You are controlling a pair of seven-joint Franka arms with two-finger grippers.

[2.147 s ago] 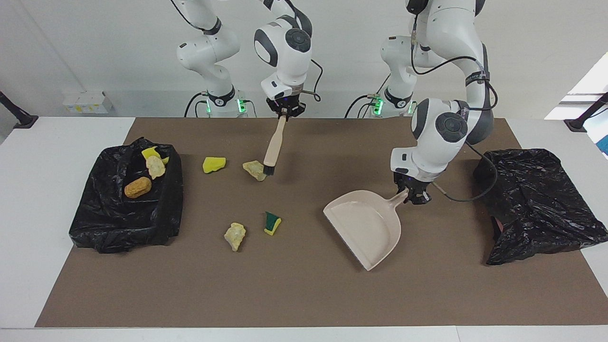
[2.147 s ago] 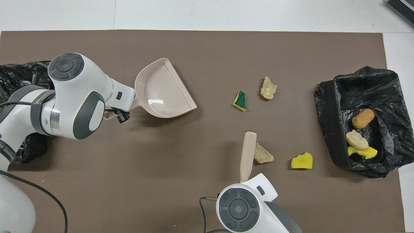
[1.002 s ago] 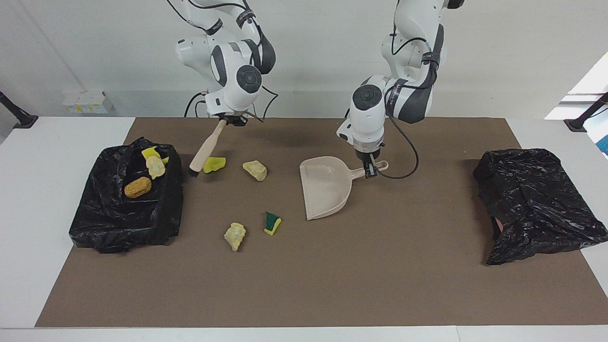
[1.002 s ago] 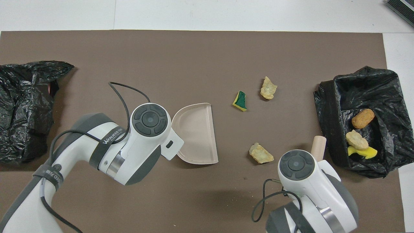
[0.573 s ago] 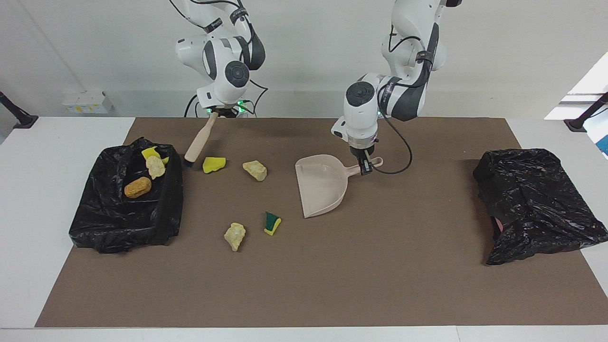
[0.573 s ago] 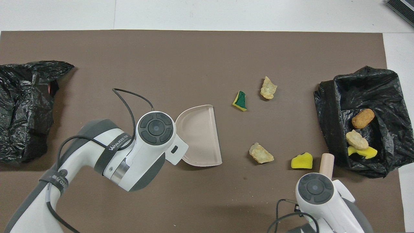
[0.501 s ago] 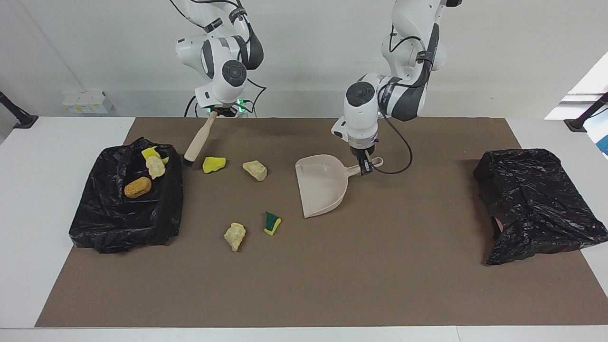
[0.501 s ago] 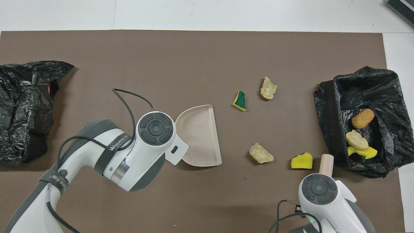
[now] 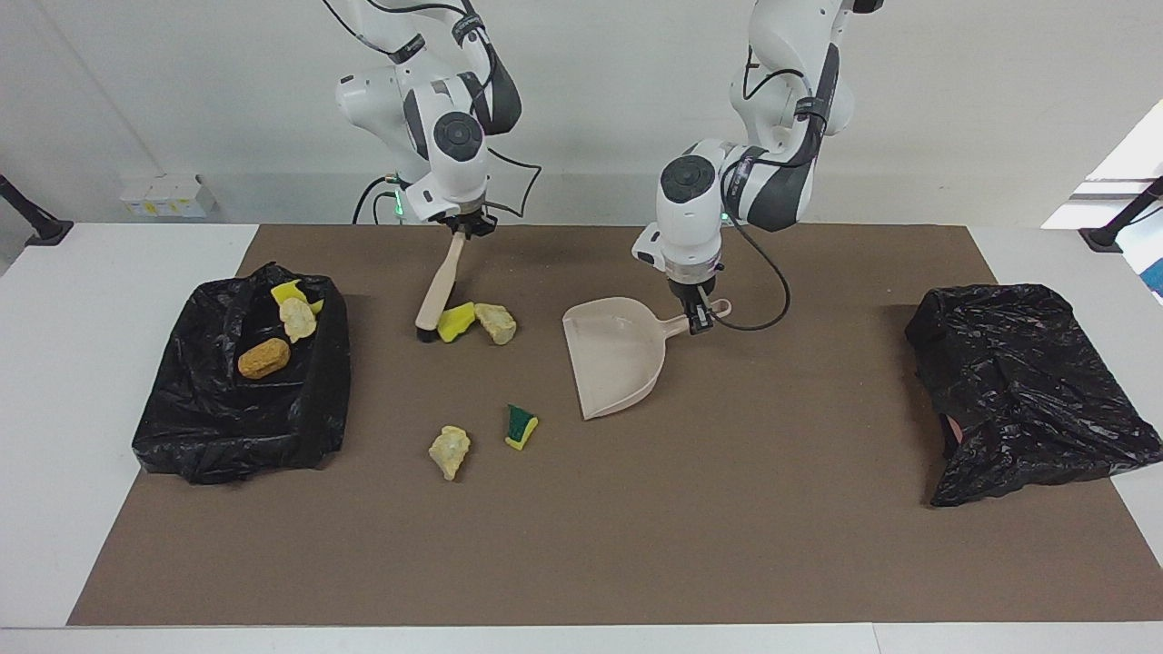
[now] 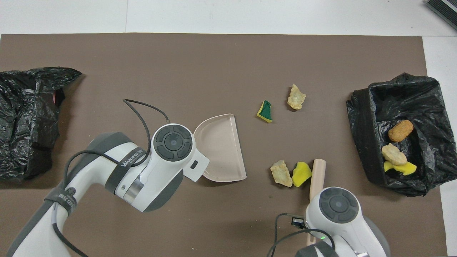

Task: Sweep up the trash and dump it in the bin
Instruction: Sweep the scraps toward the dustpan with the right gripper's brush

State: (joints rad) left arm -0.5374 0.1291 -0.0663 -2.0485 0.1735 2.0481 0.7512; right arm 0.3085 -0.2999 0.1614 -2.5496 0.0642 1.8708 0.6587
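Presently mid-sweep: right gripper (image 9: 463, 229), clamped on the brush (image 9: 438, 289), has its bristles against the yellow sponge chunk (image 9: 455, 322) and beige lump (image 9: 497, 322). Left gripper (image 9: 698, 318), closed on the dustpan (image 9: 616, 354) handle, holds it on the surface nearby. Next, push both scraps into the pan; two others (image 9: 451, 450) (image 9: 521, 426) lie nearer the surface's middle, three (image 9: 264, 358) in the bin (image 9: 236, 409).

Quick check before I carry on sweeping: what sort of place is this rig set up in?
Probably a robotics lab test bench, not a home. Two white arms are mounted at a white table covered by a brown mat, against a bare wall. Staged scraps, a dustpan and bag-lined bins look like a practice setup.
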